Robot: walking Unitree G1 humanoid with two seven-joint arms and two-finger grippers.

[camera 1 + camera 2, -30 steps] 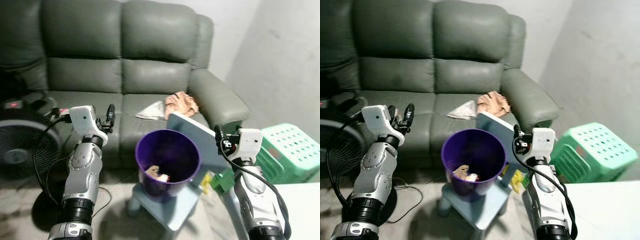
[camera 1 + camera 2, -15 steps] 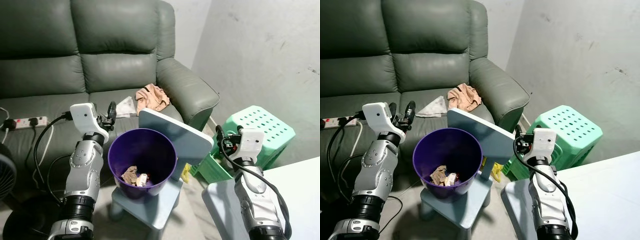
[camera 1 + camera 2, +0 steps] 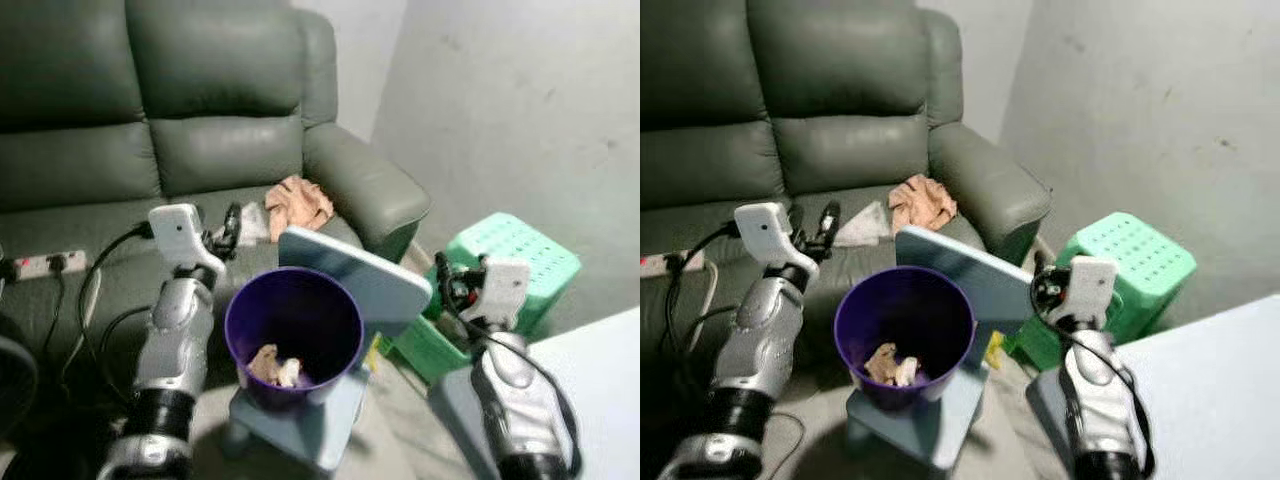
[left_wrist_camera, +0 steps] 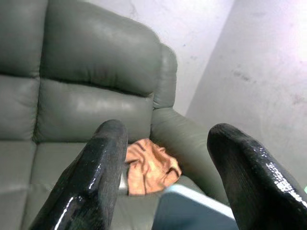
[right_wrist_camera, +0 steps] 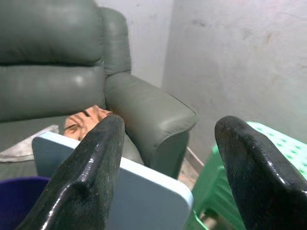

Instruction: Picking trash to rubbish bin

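Observation:
A purple rubbish bin (image 3: pixel 293 335) stands on a light blue child's chair (image 3: pixel 352 280) in front of a green sofa (image 3: pixel 150 170). Crumpled paper scraps (image 3: pixel 275 366) lie at the bin's bottom. On the sofa seat sit a crumpled orange cloth (image 3: pixel 298 203) and a flat white paper (image 3: pixel 862 228). My left gripper (image 3: pixel 231 223) is raised just left of the bin, open, nothing between its fingers (image 4: pixel 91 182). My right gripper (image 3: pixel 447 280) is held right of the chair back, open and empty, its fingers (image 5: pixel 91 177) wide apart.
A green perforated plastic stool (image 3: pixel 505 262) stands at the right by the grey wall. A white table corner (image 3: pixel 590 390) fills the lower right. A power strip with cables (image 3: pixel 40 264) lies on the sofa seat at the left.
The camera has shifted slightly, so the bin and chair sit a little lower and further right in the picture. Both arms keep their raised poses.

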